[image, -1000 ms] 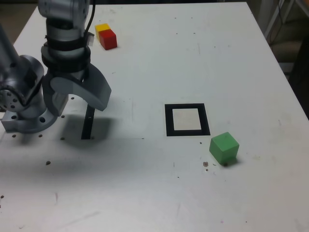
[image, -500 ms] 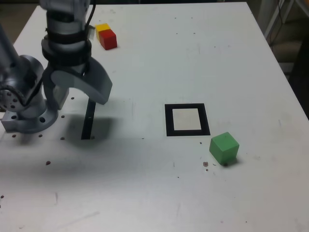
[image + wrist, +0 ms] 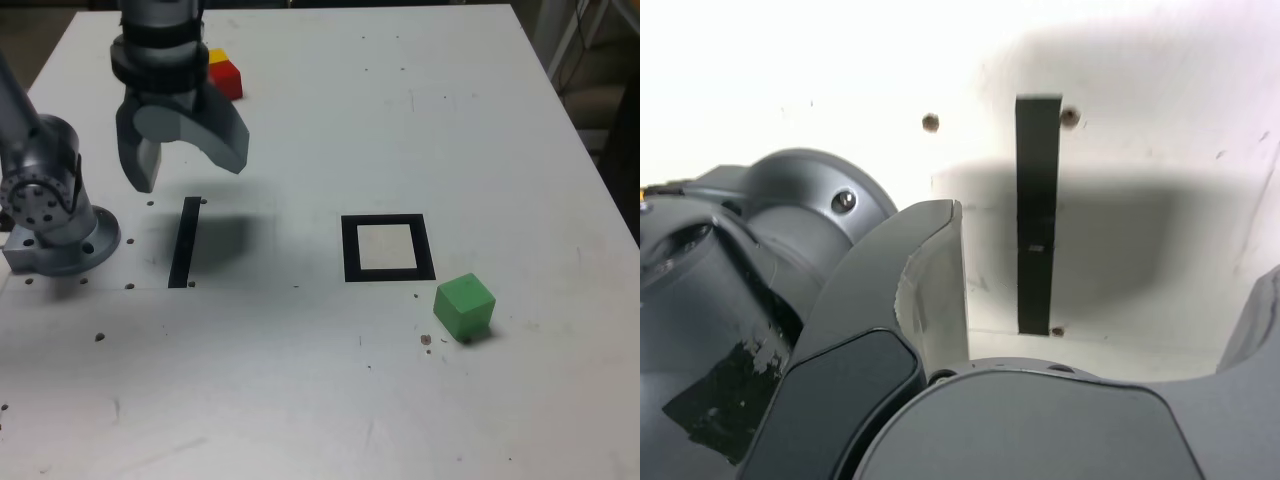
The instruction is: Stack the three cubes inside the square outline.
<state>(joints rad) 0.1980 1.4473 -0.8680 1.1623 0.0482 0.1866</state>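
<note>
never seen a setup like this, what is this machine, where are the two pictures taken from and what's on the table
It is a grey robot arm bolted to a white table. One picture looks down from a fixed camera; the other comes from a camera on the arm's wrist, so its own tool fills the frame. The tool hangs open and holds nothing. On the table lie a green cube, a red cube touching a yellow cube, a black square outline with nothing in it, and a thin black strip.
</note>
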